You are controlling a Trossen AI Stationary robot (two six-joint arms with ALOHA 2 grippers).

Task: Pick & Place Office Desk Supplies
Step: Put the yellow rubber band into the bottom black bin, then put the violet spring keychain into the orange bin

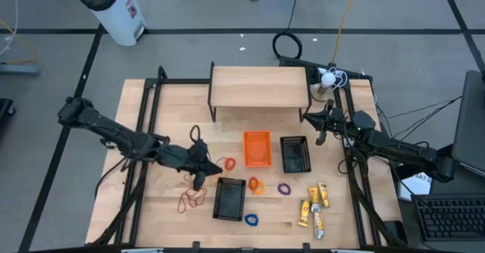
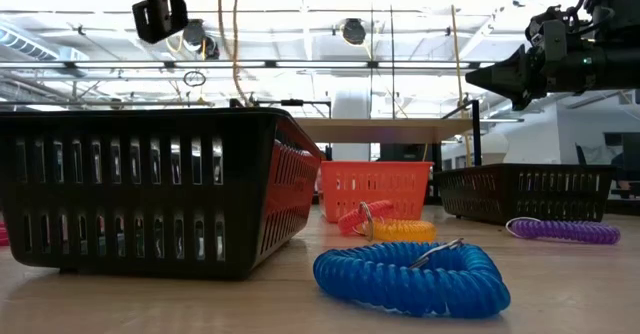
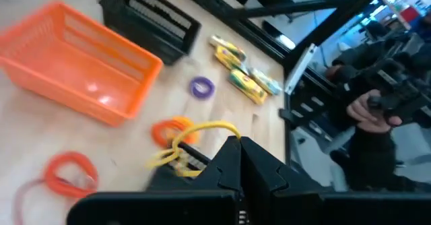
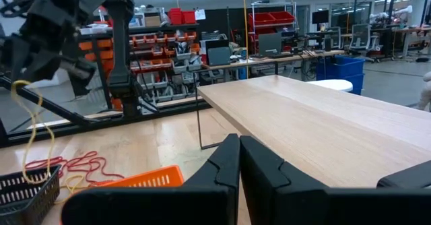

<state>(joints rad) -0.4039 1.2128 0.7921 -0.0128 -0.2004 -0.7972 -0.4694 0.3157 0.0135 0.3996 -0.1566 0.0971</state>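
Observation:
My left gripper (image 1: 204, 168) (image 3: 237, 144) hovers above the table between the red coil (image 1: 227, 163) and the near black basket (image 1: 229, 198). It is shut on a yellow rubber band (image 3: 202, 127). Loose red rubber bands (image 1: 193, 198) lie flat on the table near that basket. Orange (image 1: 255, 185), purple (image 1: 284, 188) and blue (image 1: 251, 220) coil rings and yellow packets (image 1: 314, 204) also lie on the table. My right gripper (image 1: 312, 120) (image 4: 239, 144) is shut with nothing in it, raised by the right end of the wooden shelf (image 1: 260, 86). My left gripper pinches the yellow rubber band at one spot of its loop (image 3: 227, 132) between its two fingertips. The band hangs slack below the fingers as a long thin loop (image 4: 30, 131). Its lower end reaches the black basket's rim (image 4: 23, 188); I cannot tell whether it touches.
An orange basket (image 1: 257, 148) and a second black basket (image 1: 295, 154) stand side by side at mid-table. The wooden shelf spans the far side. Black frame rails run along both table sides. A person (image 3: 377, 110) stands beyond the table's near edge.

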